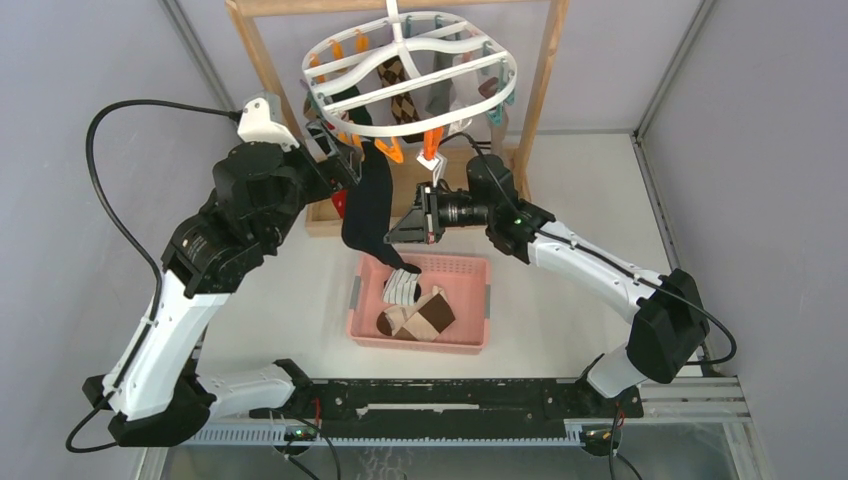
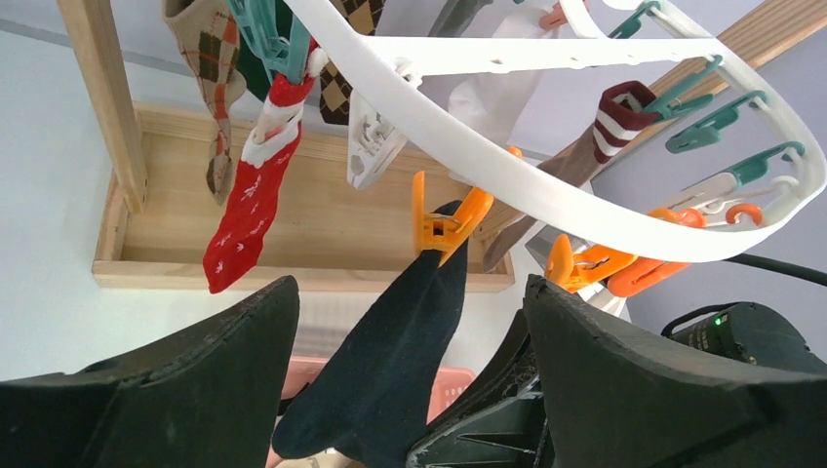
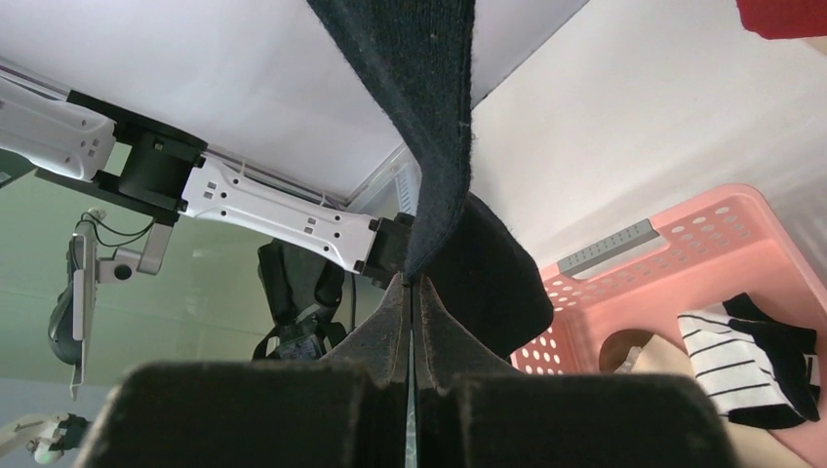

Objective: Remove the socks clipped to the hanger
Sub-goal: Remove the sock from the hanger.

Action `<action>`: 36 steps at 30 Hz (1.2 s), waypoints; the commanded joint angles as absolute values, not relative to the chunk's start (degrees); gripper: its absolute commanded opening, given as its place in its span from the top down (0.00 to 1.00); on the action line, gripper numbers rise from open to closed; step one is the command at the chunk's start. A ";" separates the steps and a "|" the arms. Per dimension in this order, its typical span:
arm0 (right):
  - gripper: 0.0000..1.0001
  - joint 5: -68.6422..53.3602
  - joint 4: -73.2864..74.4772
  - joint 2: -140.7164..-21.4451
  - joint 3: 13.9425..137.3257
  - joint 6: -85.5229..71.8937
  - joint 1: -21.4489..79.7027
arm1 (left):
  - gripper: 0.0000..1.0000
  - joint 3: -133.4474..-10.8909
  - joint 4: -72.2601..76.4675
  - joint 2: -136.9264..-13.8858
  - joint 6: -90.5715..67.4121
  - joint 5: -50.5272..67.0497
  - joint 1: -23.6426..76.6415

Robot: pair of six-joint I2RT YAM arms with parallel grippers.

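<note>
Sock removal under way: our right claw (image 3: pixel 410 288) pinches the black sock (image 1: pixel 368 210), which hangs from an orange clip (image 2: pixel 441 219) on the hanger (image 1: pixel 420 60) above the pink basket (image 1: pixel 470 265). Our left claw (image 2: pixel 410 283), spread, is just short of the sock below the clip; next, we judge, a freeing pull.

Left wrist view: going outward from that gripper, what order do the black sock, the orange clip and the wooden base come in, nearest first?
From the left gripper:
1. black sock, hanging just beyond its open fingers.
2. orange clip, just above, pinching the sock's top.
3. wooden base, behind both, down on the table.
</note>
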State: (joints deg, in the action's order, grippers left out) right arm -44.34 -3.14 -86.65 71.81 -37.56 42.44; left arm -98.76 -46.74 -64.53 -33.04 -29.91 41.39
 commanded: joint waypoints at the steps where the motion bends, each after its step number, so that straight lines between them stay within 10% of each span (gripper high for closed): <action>1: 1.00 -43.37 -4.15 -83.85 72.10 -36.65 42.98 | 0.12 -99.74 -43.41 -64.42 -33.97 -31.76 41.11; 36: 1.00 -42.80 -1.55 -82.88 72.07 -35.24 44.03 | 0.17 -99.09 -39.46 -68.95 -36.21 -31.11 42.22</action>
